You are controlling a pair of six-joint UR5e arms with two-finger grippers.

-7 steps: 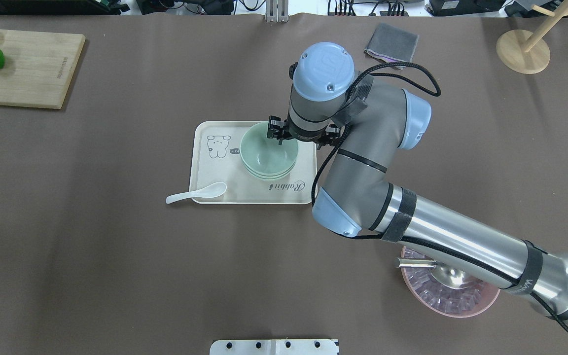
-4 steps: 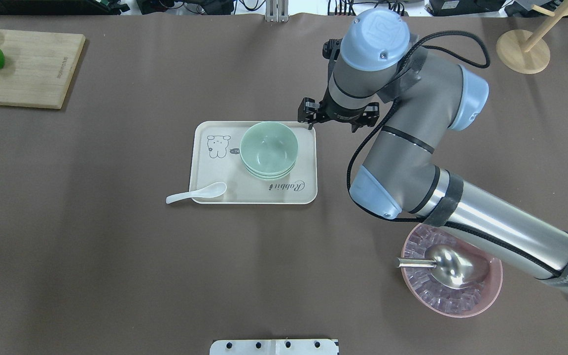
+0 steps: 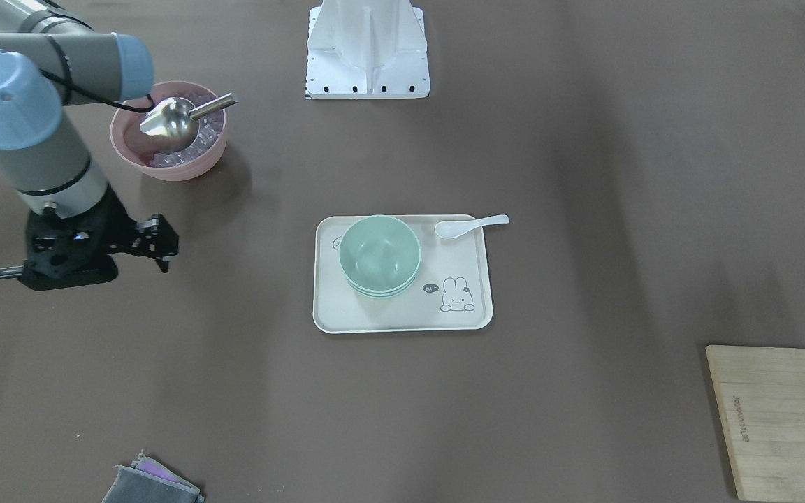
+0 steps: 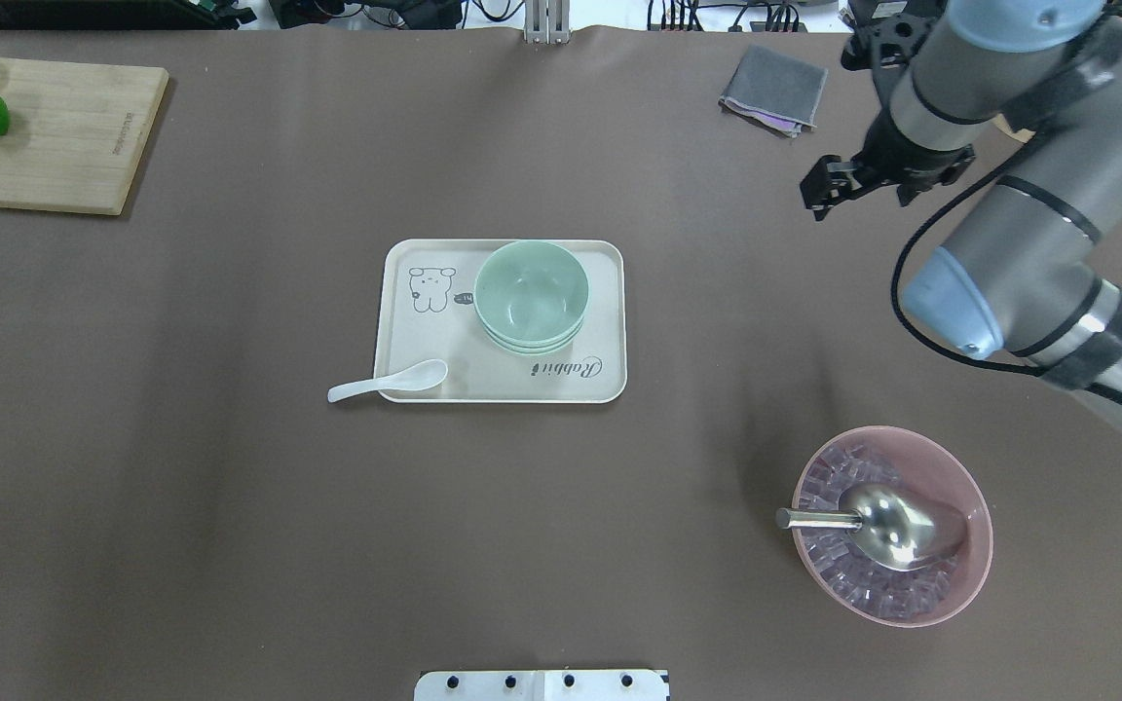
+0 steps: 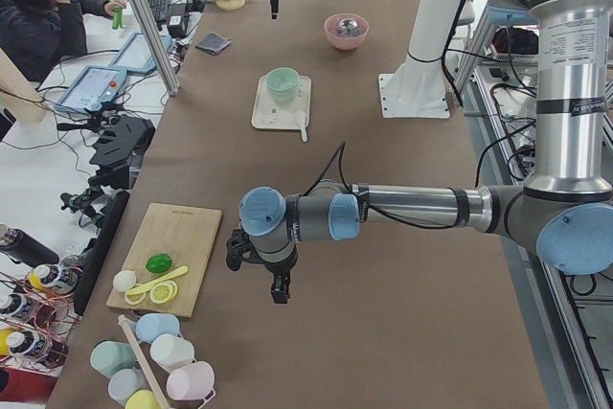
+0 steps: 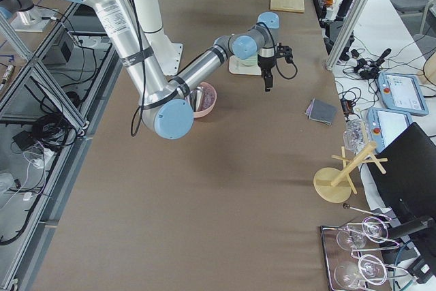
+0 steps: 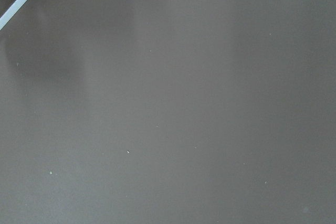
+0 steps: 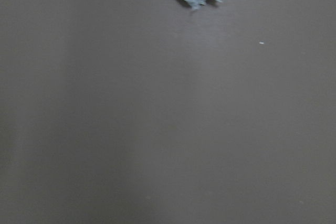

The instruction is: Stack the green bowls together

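Note:
The three green bowls [image 4: 530, 292] sit nested in one stack on the right half of a cream tray [image 4: 425, 331]; the stack also shows in the front view [image 3: 379, 255]. My right gripper [image 4: 817, 200] hangs open and empty over bare table, far to the right of the tray and just below the grey cloth. In the front view the right gripper [image 3: 159, 248] is far left of the tray. My left gripper [image 5: 278, 292] shows only in the exterior left view, near the cutting board. I cannot tell whether it is open or shut.
A white spoon [image 4: 391, 380] rests on the tray's front left corner. A pink bowl [image 4: 980, 526] of ice with a metal scoop stands front right. A folded grey cloth [image 4: 773, 88] and a wooden stand [image 4: 1033, 97] are back right. A cutting board [image 4: 64, 136] with fruit lies back left.
My right gripper has left the rim of the top bowl and swung up and far to the right, away from the tray. The bowl stack has stayed in place.

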